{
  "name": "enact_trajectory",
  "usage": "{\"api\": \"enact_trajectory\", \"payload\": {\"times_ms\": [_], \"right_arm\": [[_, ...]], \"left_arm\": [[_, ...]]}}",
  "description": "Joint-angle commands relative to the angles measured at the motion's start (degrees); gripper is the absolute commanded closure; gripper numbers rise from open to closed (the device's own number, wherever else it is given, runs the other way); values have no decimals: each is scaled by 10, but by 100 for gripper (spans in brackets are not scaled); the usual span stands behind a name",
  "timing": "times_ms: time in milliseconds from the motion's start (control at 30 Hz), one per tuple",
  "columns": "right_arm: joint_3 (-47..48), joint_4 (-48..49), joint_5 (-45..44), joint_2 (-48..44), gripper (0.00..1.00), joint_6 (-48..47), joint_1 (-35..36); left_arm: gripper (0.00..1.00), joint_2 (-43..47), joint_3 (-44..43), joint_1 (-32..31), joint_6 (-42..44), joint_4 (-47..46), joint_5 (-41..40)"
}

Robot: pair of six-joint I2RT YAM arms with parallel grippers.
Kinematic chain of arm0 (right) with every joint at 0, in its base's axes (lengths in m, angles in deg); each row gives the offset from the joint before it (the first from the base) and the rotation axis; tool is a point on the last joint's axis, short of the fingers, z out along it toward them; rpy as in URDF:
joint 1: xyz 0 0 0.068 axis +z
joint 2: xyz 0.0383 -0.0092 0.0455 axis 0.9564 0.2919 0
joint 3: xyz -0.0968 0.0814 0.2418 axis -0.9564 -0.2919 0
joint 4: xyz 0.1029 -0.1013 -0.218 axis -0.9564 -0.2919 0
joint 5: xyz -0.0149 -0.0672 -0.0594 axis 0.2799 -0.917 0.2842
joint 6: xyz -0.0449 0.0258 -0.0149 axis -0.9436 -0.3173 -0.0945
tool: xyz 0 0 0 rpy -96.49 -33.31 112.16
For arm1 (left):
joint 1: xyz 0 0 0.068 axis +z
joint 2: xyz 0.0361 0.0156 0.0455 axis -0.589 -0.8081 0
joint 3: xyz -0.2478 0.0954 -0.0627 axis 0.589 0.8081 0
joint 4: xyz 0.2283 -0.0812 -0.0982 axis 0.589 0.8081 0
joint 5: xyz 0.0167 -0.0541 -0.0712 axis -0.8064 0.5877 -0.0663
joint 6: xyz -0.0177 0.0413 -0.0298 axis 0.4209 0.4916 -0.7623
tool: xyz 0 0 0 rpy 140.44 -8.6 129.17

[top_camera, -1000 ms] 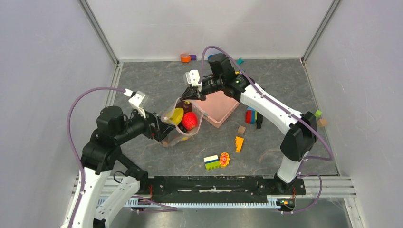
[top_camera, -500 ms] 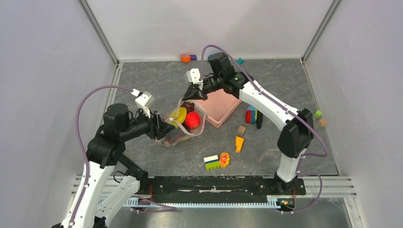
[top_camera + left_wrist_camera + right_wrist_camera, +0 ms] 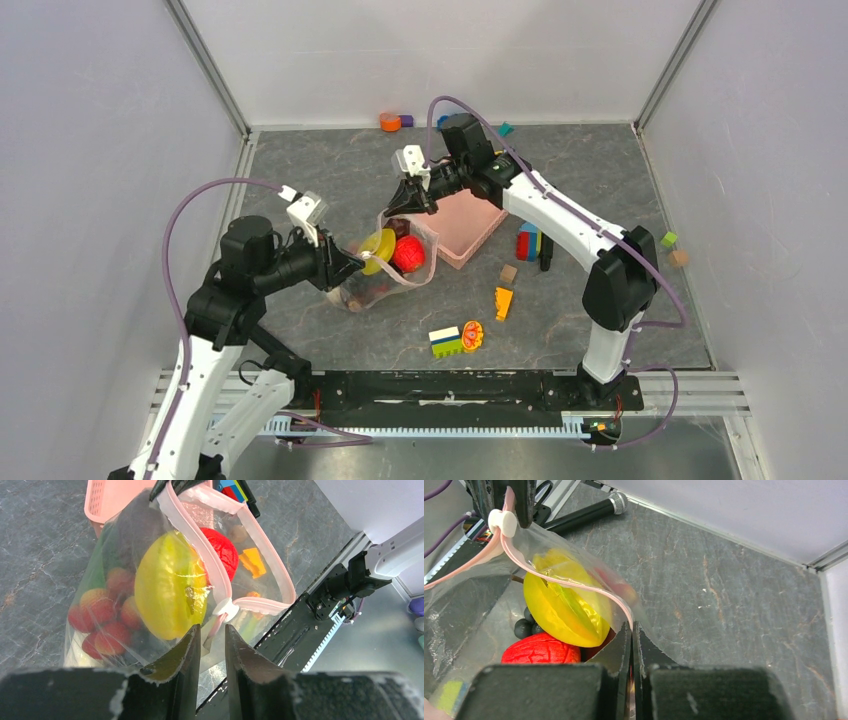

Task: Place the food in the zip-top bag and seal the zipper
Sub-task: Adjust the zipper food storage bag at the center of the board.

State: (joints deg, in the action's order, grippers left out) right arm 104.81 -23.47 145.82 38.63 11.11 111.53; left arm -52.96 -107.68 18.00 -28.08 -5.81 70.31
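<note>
Top external view shows the zip-top bag stretched between the two arms. The left pincer has one end of its mouth and the right pincer the other, with the pink lattice basket just beside the right pincer, under its wrist. Both pincers are squeezed down narrow on the zipper, the pale pink strip. The left wrist view has that strip running in between the left fingers, with the white slider just ahead of their tips. The right wrist view has the strip vanishing between the right fingers, which are all but touching. The mouth gapes in a loop between the two grips. Inside, directly ahead of the left pincer, the yellow star fruit presses against the near wall. The red ball-like fruit sits beyond it, showing through the open mouth, and small round red-and-yellow fruits lie low to the left. A dark apple sits farther off, dulled by the plastic. Only the right wrist view picks out the dark berries, tucked under the star fruit just left of the right pincer's tips. It also catches the left pincer's dark fingers right above the slider. The top view shows what lies outside the bag: coloured blocks to the right of the right pincer and an orange wedge nearer the arm bases.
</note>
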Motion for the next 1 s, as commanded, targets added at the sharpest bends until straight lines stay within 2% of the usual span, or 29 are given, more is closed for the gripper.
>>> {"api": "enact_trajectory", "payload": {"times_ms": [0,133,333,433,500,533,567,600,633,667,833,867,933,967], "right_arm": [[-22,35,21,-25,100,32,-1],[-42,47,34,-36,100,40,-1],[-64,76,39,-43,100,64,-1],[-65,79,35,-43,100,71,-1],[-67,80,29,-45,100,76,-1],[-70,80,19,-46,95,76,-1],[-79,81,7,-50,82,76,-1],[-89,83,-10,-56,61,72,-1],[-104,81,-25,-66,46,59,-1],[-116,80,-48,-75,37,48,-1],[-163,88,-139,-132,19,33,-1],[-173,89,-149,-148,15,30,-1],[-193,103,-159,-176,3,32,-1],[-203,119,-164,-192,2,46,-1]], "left_arm": [[68,-12,0,-1,3,-32,9],[63,-21,-2,-1,0,-34,3],[64,-32,-7,-1,2,-34,18],[73,-30,-6,-1,6,-34,35],[97,-28,-9,0,8,-35,37],[98,-25,-9,-1,8,-34,28],[98,-18,-8,-1,9,-35,19],[98,-10,-7,-1,9,-34,10],[98,-3,-4,-1,6,-39,-5],[98,4,0,-1,3,-41,-21],[98,13,6,-1,-10,-44,-73],[98,11,6,-1,-11,-44,-75],[98,8,7,-1,-13,-44,-66],[98,8,7,-1,-13,-44,-59]]}}
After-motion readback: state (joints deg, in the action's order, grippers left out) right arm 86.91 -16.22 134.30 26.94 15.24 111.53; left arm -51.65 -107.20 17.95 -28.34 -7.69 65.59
